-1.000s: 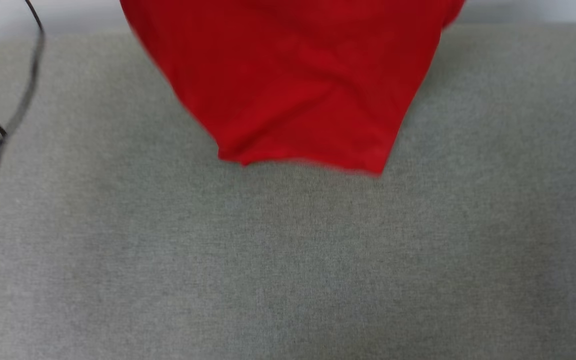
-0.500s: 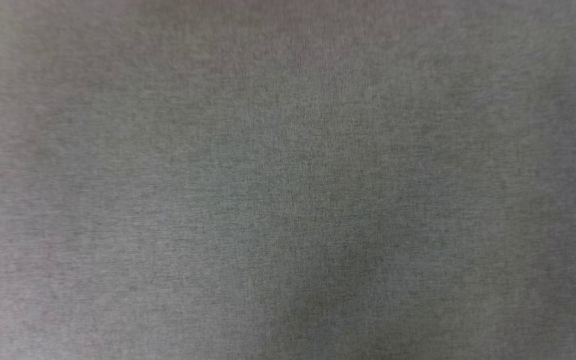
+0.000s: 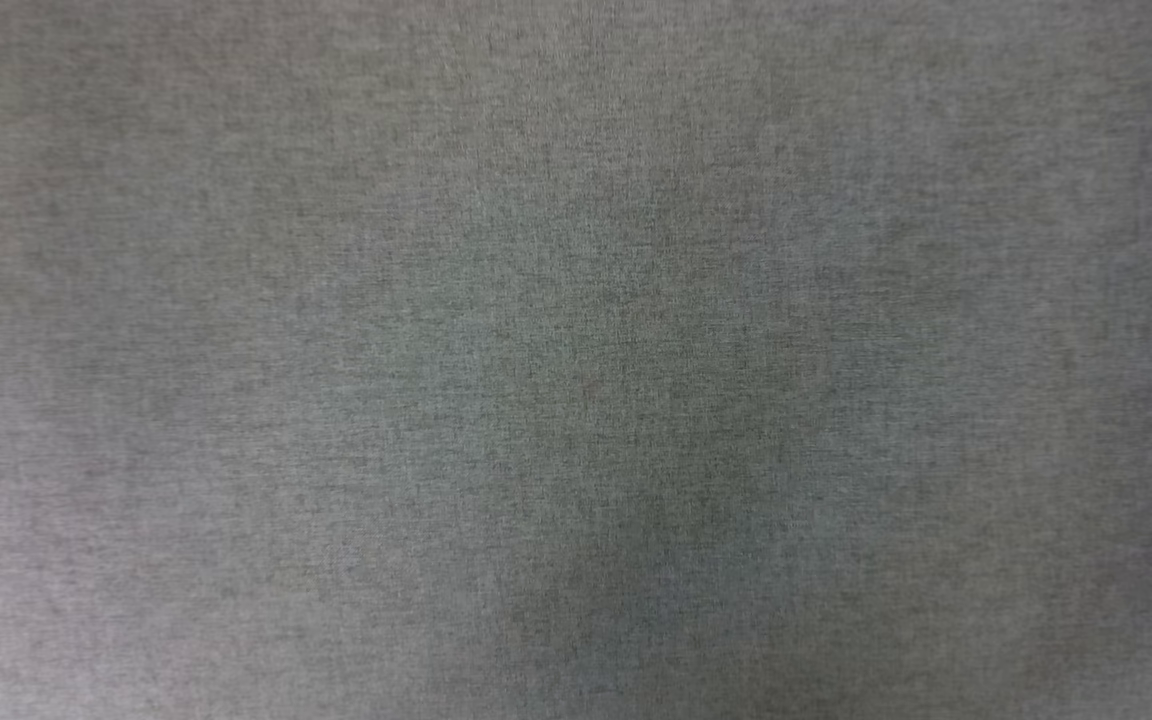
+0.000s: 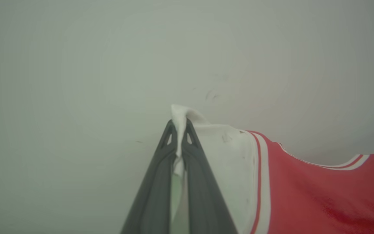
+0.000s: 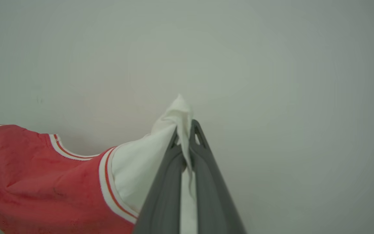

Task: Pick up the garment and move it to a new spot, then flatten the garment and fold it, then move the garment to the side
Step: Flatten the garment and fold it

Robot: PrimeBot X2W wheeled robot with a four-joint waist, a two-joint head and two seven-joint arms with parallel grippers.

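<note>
Soft even light, head view blurred — faint central shadow, wrist views hazy

Grey woven surface [image 3: 236,250] is lying below the head camera, its heathered weave reading slightly blurred. A soft-edged darker patch [image 3: 651,570] is sitting low on it, just right of centre, and the tone is lightening toward the lower left. Left wrist view: a plain pale backdrop [image 4: 76,65] is carrying a few faint dark scuffs [image 4: 211,95] near centre. Right wrist view: the backdrop is looking equally plain, with one faint mark [image 5: 39,99] showing at far left.
</note>
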